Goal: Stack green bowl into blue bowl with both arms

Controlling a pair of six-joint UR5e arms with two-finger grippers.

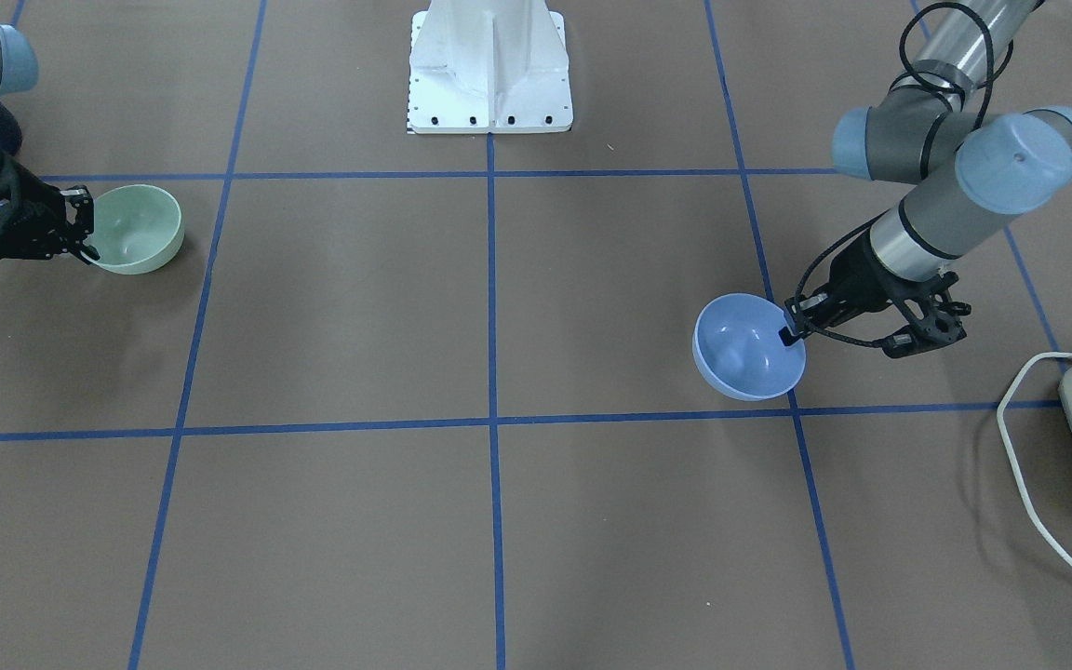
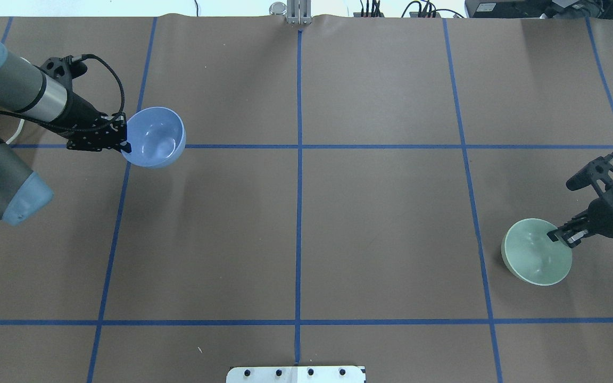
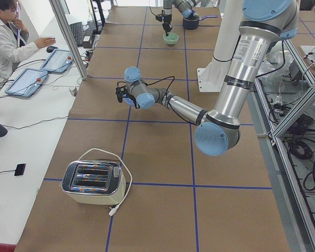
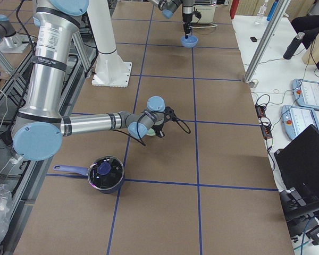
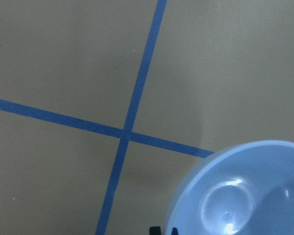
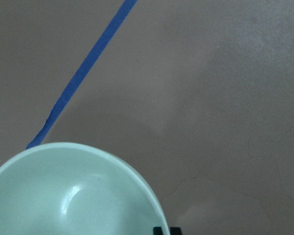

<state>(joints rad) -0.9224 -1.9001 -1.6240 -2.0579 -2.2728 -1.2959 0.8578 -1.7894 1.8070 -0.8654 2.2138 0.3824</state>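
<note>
Toaster (image 3: 93, 182): silver with a white cord, standing on the table (image 2: 381, 223) at the robot's left end, nearest the side view there.
Blue bowl (image 2: 155, 137): toward the robot's left, on the far side from the base, over a crossing of blue tape lines (image 2: 299, 146); tilted with its hollow open to the cameras, and it looks lifted clear of the table.
Left gripper (image 2: 125, 146): fingers clamped on the blue bowl's rim at the side nearest the arm, one finger inside the rim and one outside.
Green bowl (image 2: 535, 255): toward the robot's right end, well apart from the blue bowl; slightly tilted and low over the table. Whether it touches the table cannot be told.
Right gripper (image 2: 555, 235): fingers clamped on the green bowl's rim, one inside the hollow and one outside.
Saucepan (image 4: 105, 173): dark blue, lid on, handle pointing toward the robot's side, on the table at the right end, near the green bowl.
Base column (image 1: 489, 65): white, bolted at the table's edge between the two arms.
</note>
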